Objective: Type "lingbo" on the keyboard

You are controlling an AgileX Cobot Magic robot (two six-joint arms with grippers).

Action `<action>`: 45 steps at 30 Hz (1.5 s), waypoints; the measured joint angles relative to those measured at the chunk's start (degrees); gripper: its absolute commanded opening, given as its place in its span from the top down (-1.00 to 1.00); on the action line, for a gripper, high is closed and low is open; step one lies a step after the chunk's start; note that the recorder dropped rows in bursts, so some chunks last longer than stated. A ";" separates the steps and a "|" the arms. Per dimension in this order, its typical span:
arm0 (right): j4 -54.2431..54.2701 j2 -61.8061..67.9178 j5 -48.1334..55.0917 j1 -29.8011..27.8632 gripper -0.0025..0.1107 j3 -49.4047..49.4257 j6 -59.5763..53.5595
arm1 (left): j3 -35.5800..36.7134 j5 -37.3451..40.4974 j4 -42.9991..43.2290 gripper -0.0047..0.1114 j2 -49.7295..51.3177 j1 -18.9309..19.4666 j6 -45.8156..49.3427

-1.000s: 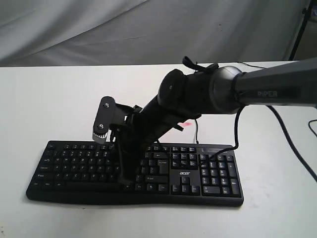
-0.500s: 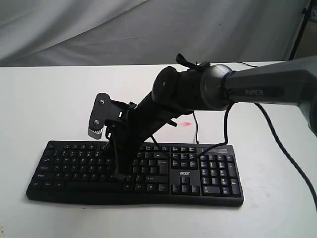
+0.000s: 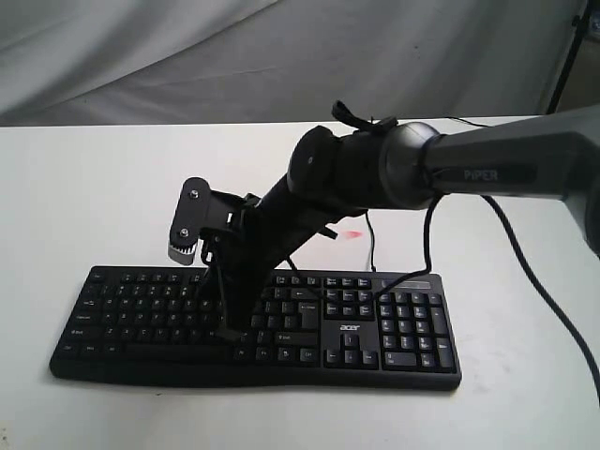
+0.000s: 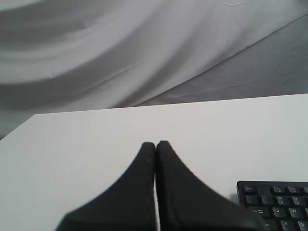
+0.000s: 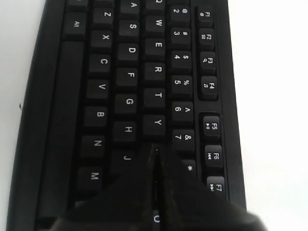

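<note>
The black keyboard [image 3: 141, 309] with a white acer logo lies on the white table, near its front edge. My right arm reaches across it from the right. My right gripper [image 3: 230, 336] is shut and points down at the letter keys left of the middle. In the right wrist view the keyboard [image 5: 130, 77] fills the frame, and my right gripper [image 5: 155, 147] ends just past the Y key, beside J and 7, hiding the key under it. I cannot tell whether it touches a key. My left gripper [image 4: 155, 143] is shut on nothing, above bare table beside the keyboard's corner [image 4: 276, 199].
The table [image 3: 84, 187] is white, with a grey cloth backdrop [image 3: 187, 56] behind it. The arm's black cable [image 3: 530, 272] loops down on the right. A small pink object [image 3: 352, 234] lies behind the keyboard. A black stand leg [image 3: 567, 47] stands at the back right.
My right arm has shifted slightly left, carrying the shut gripper only a little along the letter keys. Over the last half second it hardly moved.
</note>
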 measured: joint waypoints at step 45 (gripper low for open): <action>-2.59 1.14 -0.17 0.00 0.96 0.00 0.68 | 0.00 0.00 0.00 0.91 0.00 0.00 0.00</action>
